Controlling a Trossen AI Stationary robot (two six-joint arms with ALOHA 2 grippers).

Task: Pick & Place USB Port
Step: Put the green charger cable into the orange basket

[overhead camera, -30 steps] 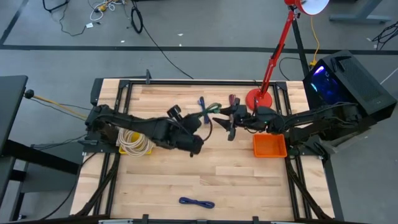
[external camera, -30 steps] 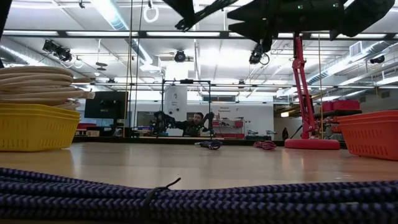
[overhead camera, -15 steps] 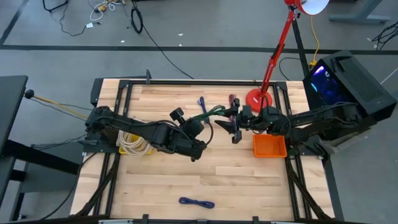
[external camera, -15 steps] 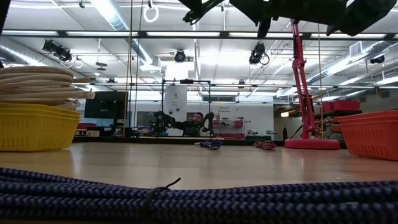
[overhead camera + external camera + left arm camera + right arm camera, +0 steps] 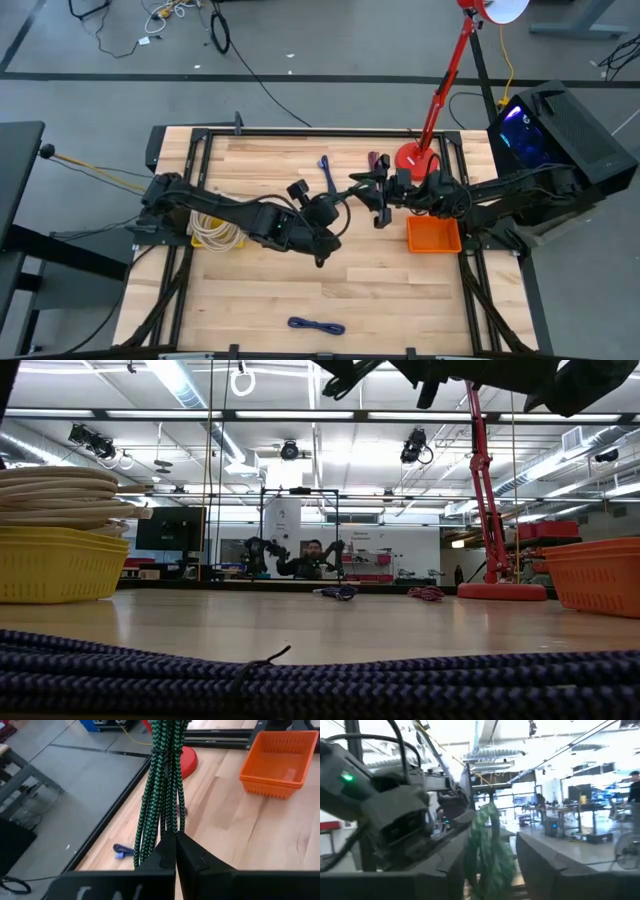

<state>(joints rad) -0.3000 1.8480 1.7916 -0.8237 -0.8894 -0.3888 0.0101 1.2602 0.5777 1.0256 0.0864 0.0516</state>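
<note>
Green braided cable bundle (image 5: 162, 795) hangs above mid-table, pinched at one end by the left gripper (image 5: 175, 840), whose fingers are closed tight on it, apparently to keep it clear of the wood for a handover. Right gripper (image 5: 372, 195) faces it from close by, fingers spread with the bundle between them, not yet clamped; the orange basket (image 5: 434, 236) sits just beside it, the likely drop point. Yellow basket (image 5: 55, 560) of cream cable stays by the left arm.

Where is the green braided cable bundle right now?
The green cable bundle hangs off the table mid-centre, pinched in the left gripper, with the right gripper right beside it, near the orange bin.
</note>
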